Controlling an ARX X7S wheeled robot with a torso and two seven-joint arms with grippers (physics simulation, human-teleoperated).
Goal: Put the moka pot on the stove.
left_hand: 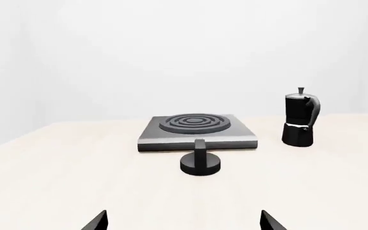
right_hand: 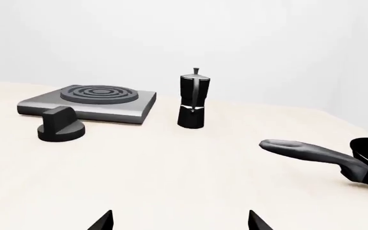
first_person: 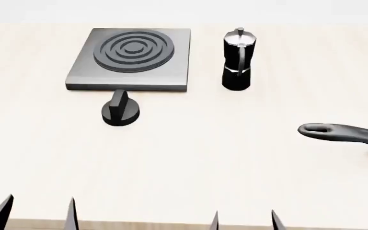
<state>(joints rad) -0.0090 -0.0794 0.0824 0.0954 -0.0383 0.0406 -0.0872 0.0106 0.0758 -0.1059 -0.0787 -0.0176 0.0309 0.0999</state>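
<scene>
Pale table (first_person: 190, 163), moka pot (first_person: 238, 60) upright beside bare stove (first_person: 132, 57), both end effectors (first_person: 40, 213) (first_person: 245, 220) wide, empty.

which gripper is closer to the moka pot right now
Right. The right gripper sits at the table's near edge, almost straight in front of the moka pot. The left gripper is at the same edge but farther off, nearer the stove's side.

Moka pot standing beside the stove, pan off to one side

The moka pot (right_hand: 193, 100) stands upright on the pale table (right_hand: 190, 167), just beside the stove (right_hand: 89, 103) and not on it. A round black knob (right_hand: 61, 126) sits before the stove. A black pan (right_hand: 337, 160) with a grey handle lies well apart. The right gripper (right_hand: 178, 221) shows only two spread fingertips, empty.
</scene>
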